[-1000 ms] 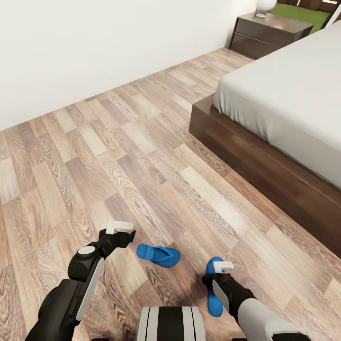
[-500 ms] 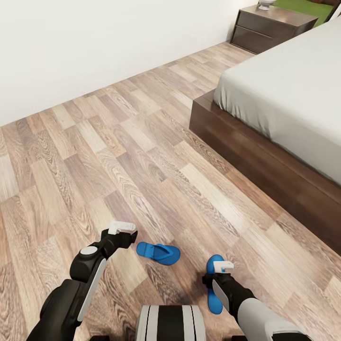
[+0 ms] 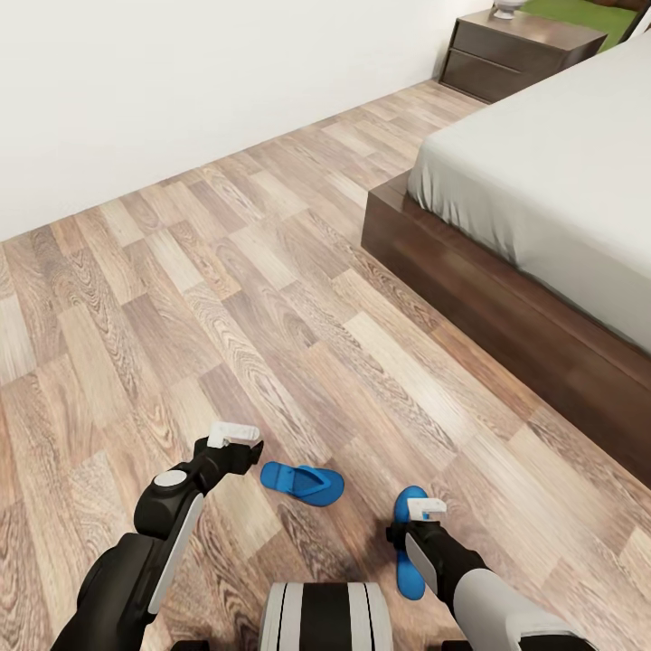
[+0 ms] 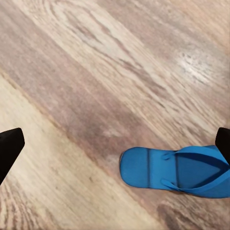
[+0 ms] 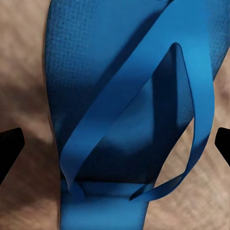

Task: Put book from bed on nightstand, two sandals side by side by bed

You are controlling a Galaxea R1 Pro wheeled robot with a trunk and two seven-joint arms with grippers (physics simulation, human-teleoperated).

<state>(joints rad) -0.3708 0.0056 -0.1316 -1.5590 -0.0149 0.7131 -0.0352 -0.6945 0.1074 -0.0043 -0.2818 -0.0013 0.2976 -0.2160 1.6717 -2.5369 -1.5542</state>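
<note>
The left gripper is spread, empty, beside one sandal on the floor. The right gripper, also spread, hovers over the other sandal; descending off-centre risks pinching only its strap.

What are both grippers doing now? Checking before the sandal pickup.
Left gripper: open, empty, beside one sandal.
Right gripper: open, empty, above the other sandal.

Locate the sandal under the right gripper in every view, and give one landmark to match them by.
Head view: sandal low, right of centre, partly behind the right gripper.
Right wrist view: the same sandal, close up, strap up.
Left wrist view: the sandal there is the other one.
Shared landmark: wood-plank floor.
</note>
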